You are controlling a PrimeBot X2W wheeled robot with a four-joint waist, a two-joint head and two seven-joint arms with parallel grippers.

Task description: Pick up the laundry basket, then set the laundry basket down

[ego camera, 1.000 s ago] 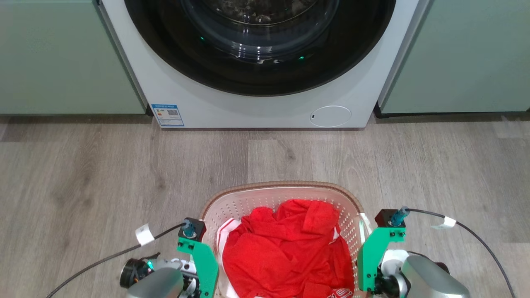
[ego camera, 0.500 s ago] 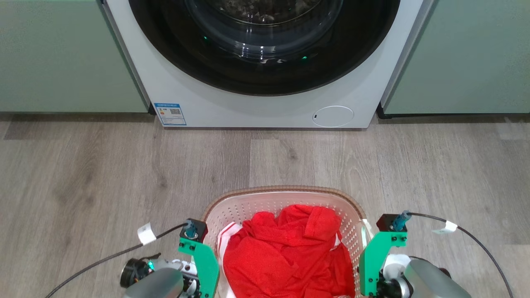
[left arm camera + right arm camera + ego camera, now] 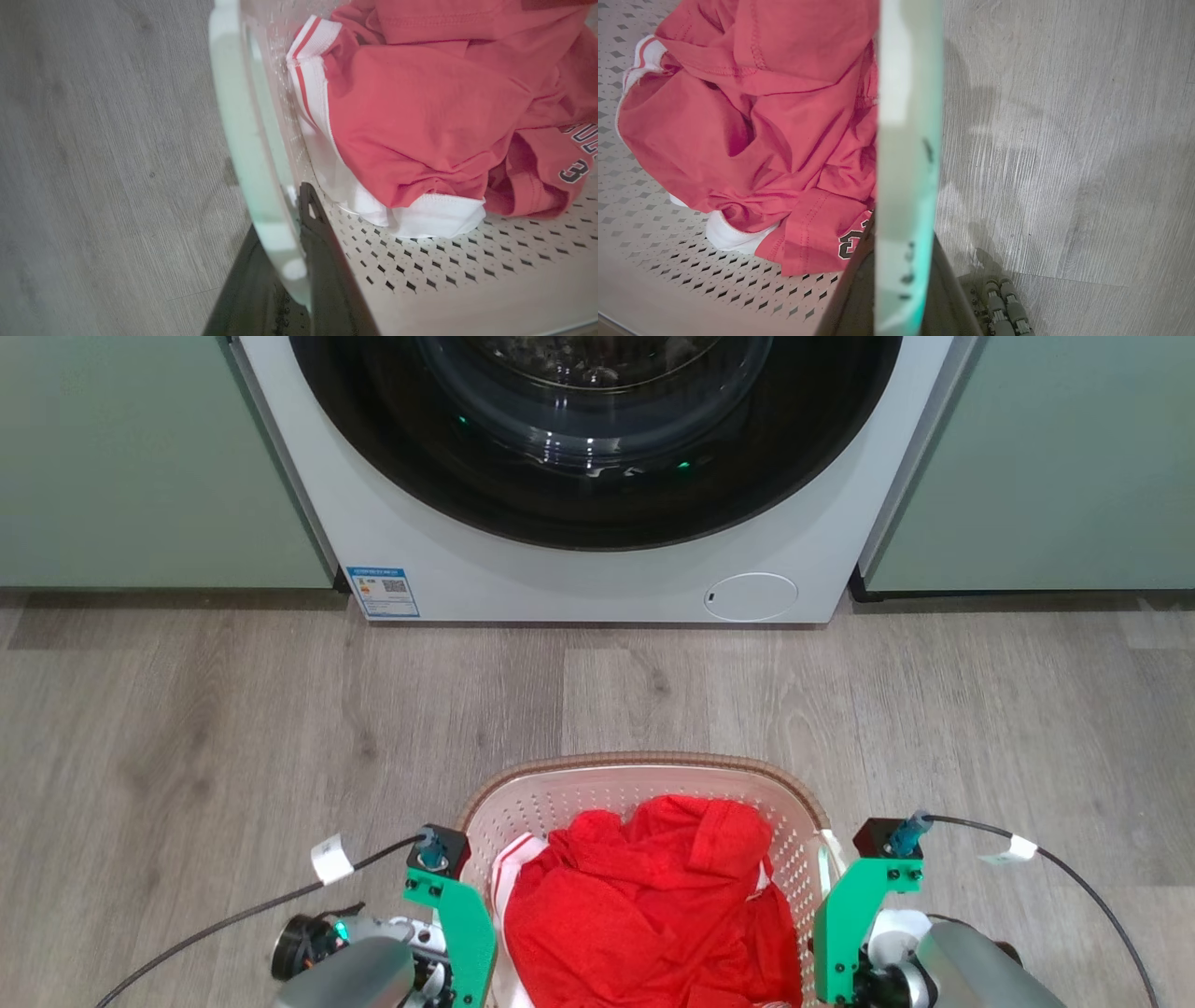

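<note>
Two white side handles are the natural places to take hold of the laundry basket (image 3: pixel 560 803), which sits at the bottom centre of the head view, directly in front of the robot and between its arms. Judging by its thin perforated plastic walls and the single heap of red clothing (image 3: pixel 653 896) inside, it should be light and fairly stiff. It may flex a little at the handles, and it could tip if one side rises ahead of the other. The smooth plastic could also slide within a loose grip.

In the left wrist view, the left gripper (image 3: pixel 280 219) has its two dark fingers closed around the left handle (image 3: pixel 243 140), one finger inside the basket and one outside. In the right wrist view, the right gripper (image 3: pixel 906 233) clamps the right handle (image 3: pixel 906 140) the same way, with a finger on each side of the pale band. Both pairs of jaws are drawn nearly together on the plastic. Whether the base is touching the floor (image 3: pixel 280 709) or hanging just above it cannot be told.

Beyond the basket lies a stretch of grey wood-grain floor. Farther on stands a white front-loading washing machine (image 3: pixel 597 579) with a dark round door, squarely facing the basket. Pale green cabinets (image 3: pixel 140 457) flank it on both sides.
</note>
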